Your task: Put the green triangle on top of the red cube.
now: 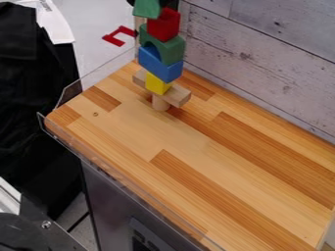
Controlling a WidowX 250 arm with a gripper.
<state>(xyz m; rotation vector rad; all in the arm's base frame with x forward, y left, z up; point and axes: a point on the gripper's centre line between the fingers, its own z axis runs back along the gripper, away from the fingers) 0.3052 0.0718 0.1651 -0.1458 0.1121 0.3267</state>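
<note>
the pincer (171, 4) is up by the green triangle (147, 8), near the red cube (164, 24); how wide or holding what, i can't tell.

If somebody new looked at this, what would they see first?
Probably the tall block tower near the far end of the wooden table, with a yellow block low down and a red cube high up. Then the green triangle at the picture's top edge, close by the red cube. A red bracket shape also pops out, left of the tower.
</note>
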